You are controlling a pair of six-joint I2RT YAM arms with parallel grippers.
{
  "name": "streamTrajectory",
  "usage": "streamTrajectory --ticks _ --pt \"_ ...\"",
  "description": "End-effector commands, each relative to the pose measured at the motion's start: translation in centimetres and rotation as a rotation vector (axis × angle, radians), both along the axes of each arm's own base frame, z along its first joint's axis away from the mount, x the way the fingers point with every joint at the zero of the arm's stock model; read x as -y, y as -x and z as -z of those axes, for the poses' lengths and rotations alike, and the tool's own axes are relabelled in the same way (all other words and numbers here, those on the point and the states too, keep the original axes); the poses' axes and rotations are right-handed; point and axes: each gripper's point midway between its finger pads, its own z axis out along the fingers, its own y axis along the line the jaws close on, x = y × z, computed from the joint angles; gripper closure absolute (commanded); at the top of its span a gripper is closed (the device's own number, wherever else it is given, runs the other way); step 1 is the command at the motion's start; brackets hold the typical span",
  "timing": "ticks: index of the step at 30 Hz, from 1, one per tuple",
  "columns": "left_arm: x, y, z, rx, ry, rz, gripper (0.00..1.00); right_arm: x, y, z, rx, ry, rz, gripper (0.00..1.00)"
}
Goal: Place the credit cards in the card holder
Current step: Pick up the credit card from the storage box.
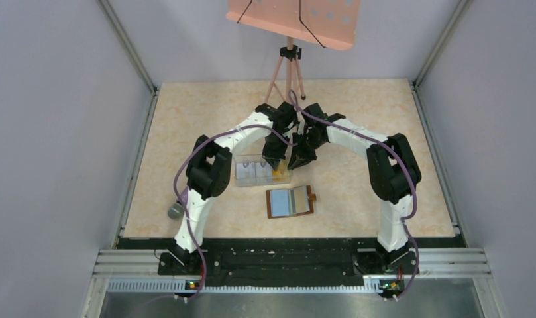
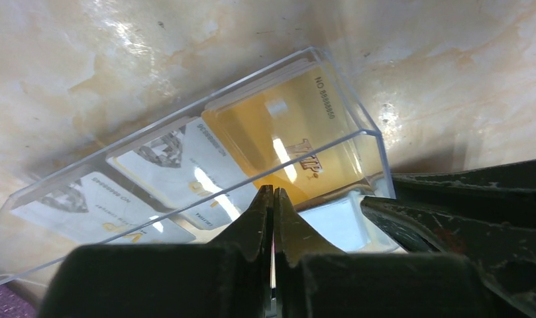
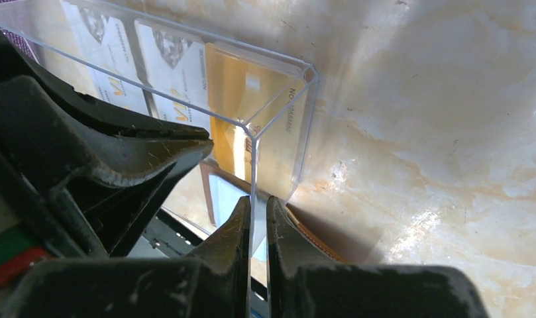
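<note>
A clear three-compartment box [image 1: 260,170] holds the credit cards: pale whitish cards [image 2: 179,165] in two compartments and an orange-yellow set [image 2: 291,136] in the right end one. The brown card holder [image 1: 290,202] lies open just in front of the box. Its pale inner pocket shows in the left wrist view [image 2: 331,224] and in the right wrist view [image 3: 226,193]. My left gripper [image 2: 273,192] is shut, its tips at the near edge of the orange cards, with no card seen between them. My right gripper [image 3: 258,202] is closed on the box's right corner wall [image 3: 255,159].
A pink board on a tripod [image 1: 288,63] stands at the back of the table. A small grey round object [image 1: 175,211] lies by the left arm's base. Grey walls close in both sides.
</note>
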Motion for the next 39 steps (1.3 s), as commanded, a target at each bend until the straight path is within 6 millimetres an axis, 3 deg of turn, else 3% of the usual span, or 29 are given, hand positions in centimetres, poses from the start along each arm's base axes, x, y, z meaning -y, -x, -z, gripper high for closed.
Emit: streamTrajectory --ticks 1,2,4,6,12,18,26,28,32,39 --pt "2.8 -1.0 -4.0 0.108 0.187 0.008 0.99 -1.8 0.6 -3.8 0.054 -0.090 -0.065 1.00" --pt "2.6 -1.0 -3.7 0.096 0.192 -0.008 0.95 -1.8 0.7 -3.8 0.053 -0.090 -0.065 1.00" --pt "2.0 -0.7 -3.0 0.062 0.202 -0.051 0.74 -1.7 0.7 -3.6 0.050 -0.087 -0.065 1.00" --pt "1.5 -0.6 -2.3 0.042 0.225 -0.089 0.67 -1.6 0.8 -3.5 0.051 -0.084 -0.067 1.00" --pt "0.5 -0.8 -1.2 0.017 0.288 -0.165 0.69 -1.5 0.9 -3.2 0.046 -0.078 -0.068 1.00" --pt "0.7 -0.2 0.3 -0.030 0.275 -0.156 0.83 -1.5 0.9 -3.2 0.046 -0.078 -0.069 1.00" --pt "1.6 -0.1 -0.4 -0.035 0.332 -0.143 0.95 -1.6 0.8 -3.2 0.048 -0.078 -0.070 1.00" --pt "1.5 -0.3 -0.8 -0.019 0.329 -0.153 0.90 -1.5 0.8 -3.2 0.048 -0.078 -0.068 1.00" --pt "0.2 -0.7 -1.4 0.046 0.278 -0.187 0.69 -1.5 0.9 -3.3 0.049 -0.077 -0.067 1.00" --pt "-1.3 -0.2 0.3 0.042 0.202 -0.214 0.64 -1.4 1.0 -3.0 0.045 -0.073 -0.069 1.00"
